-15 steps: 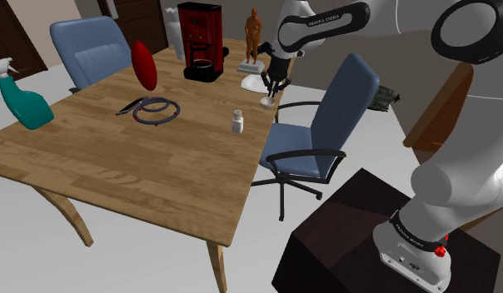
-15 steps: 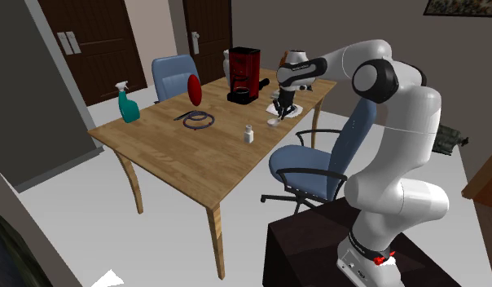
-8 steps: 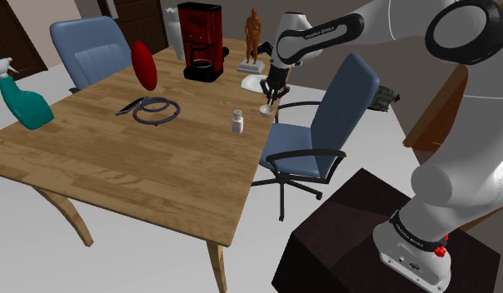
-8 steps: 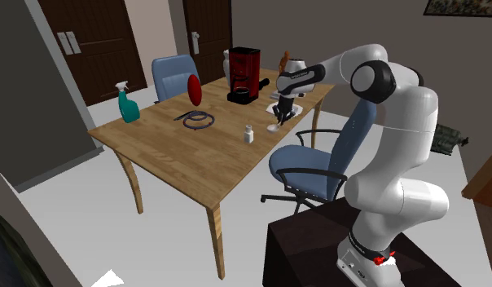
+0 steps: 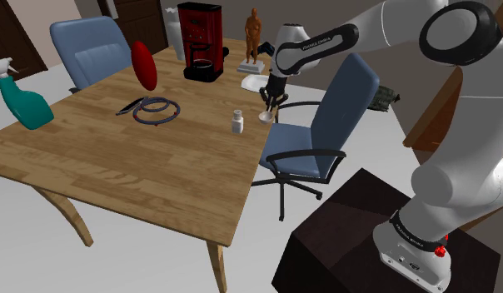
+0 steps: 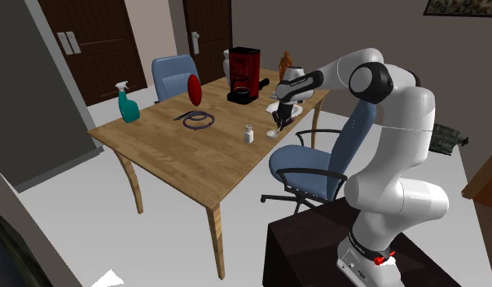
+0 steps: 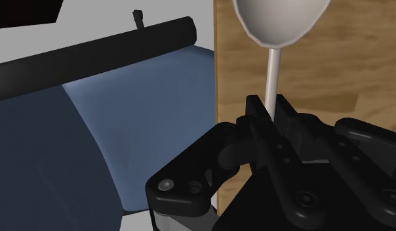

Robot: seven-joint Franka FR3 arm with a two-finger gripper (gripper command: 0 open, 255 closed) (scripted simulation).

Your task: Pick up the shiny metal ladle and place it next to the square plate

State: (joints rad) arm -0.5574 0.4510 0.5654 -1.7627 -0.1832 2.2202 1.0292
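Ladle [image 7: 280,20]: white, bowl hanging down, just over the wooden table [image 7: 360,62] edge
Gripper [image 7: 271,113]: pinching its thin handle

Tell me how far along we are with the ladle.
Done: the gripper is shut on the ladle by its handle, bowl hanging down. In hand: the carry. The ladle hangs near the edge of the table, by the blue chair, apparently clear of the wood and short of the white plate. Left: bring it beside the plate, set it down and release.
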